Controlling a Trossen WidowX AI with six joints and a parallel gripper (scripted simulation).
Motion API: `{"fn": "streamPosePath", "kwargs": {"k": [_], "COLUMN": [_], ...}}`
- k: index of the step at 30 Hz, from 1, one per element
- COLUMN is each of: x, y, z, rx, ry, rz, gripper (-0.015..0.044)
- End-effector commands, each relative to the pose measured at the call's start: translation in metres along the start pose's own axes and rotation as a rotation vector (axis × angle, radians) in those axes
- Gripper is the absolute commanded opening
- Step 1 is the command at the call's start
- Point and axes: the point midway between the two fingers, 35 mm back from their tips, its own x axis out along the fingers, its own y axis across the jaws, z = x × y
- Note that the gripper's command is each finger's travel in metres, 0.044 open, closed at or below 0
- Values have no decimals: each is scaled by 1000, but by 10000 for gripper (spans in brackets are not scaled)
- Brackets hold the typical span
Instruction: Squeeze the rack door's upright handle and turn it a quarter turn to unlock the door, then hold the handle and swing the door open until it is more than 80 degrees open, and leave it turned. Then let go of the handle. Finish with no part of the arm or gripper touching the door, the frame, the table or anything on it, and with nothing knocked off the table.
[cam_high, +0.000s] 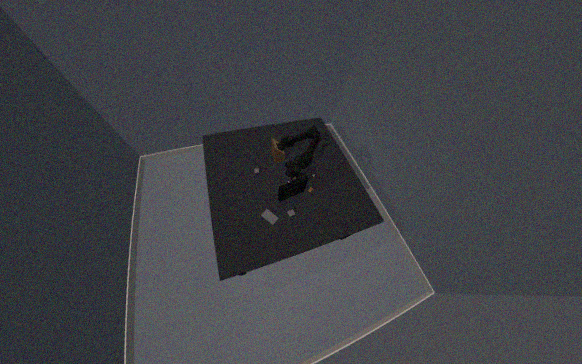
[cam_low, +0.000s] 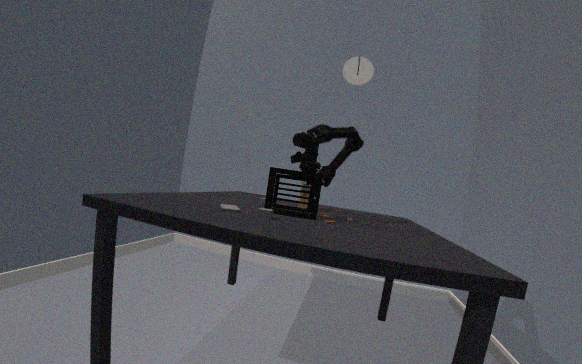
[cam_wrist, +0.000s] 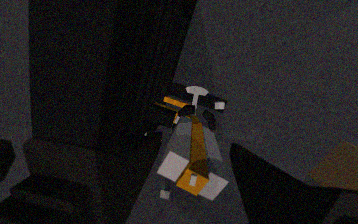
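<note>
the black rack (cam_high: 293, 190) (cam_low: 295, 216) stands upright on the dark surface (cam_high: 250, 240) (cam_low: 210, 220), its horizontal bars showing inside a squared frame. the black arm (cam_high: 312, 145) (cam_low: 342, 154) bends up behind it and reaches over, with the claw (cam_high: 292, 175) (cam_low: 309, 171) (cam_wrist: 195, 142) pointing down at the rack's top edge; whether they touch, i cannot tell. the claw's fingers stand apart with nothing clamped between them. the door's upright handle is too dark to pick out, and i cannot tell how far it is turned or whether the door is ajar.

in the wrist view, a long orange-brown strip (cam_wrist: 198, 142) shows in the gap between the fingers, with pale squares (cam_wrist: 173, 166) (cam_wrist: 214, 186) near its lower end. a white flat rectangle (cam_high: 269, 216) (cam_low: 230, 207) lies near the rack, and a small orange piece (cam_high: 311, 190) lies just beside it. a pale round disc with a dark line (cam_low: 358, 71) is on the wall; any lettering is too small to read.
</note>
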Motion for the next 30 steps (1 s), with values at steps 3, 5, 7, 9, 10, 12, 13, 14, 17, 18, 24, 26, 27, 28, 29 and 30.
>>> {"fn": "streamPosePath", "kwargs": {"k": [3,5,7,9,10,12,13,14,17,18,24,26,27,28,29,30], "x": [4,4,4,4,4,4,4,4,4,4,4,4,4,4,4,4], "y": [2,2,2,2,2,2,2,2,2,2,2,2,2,2,2,2], "z": [0,0,0,0,0,0,0,0,0,0,0,0,0,0,0,0], "rx": [300,365,373,373,373,373,373,373,373,373,373,373,373,373,373,373], "ry": [2,2,2,2,2,2,2,2,2,2,2,2,2,2,2,2], "rz": [-1,-1,-1,-1,-1,-1,-1,-1,-1,-1,-1,-1,-1,-1,-1,-1], "gripper": [295,295,295,295,295,289,282,275,255,249,209,195,189,182,175,169]}}
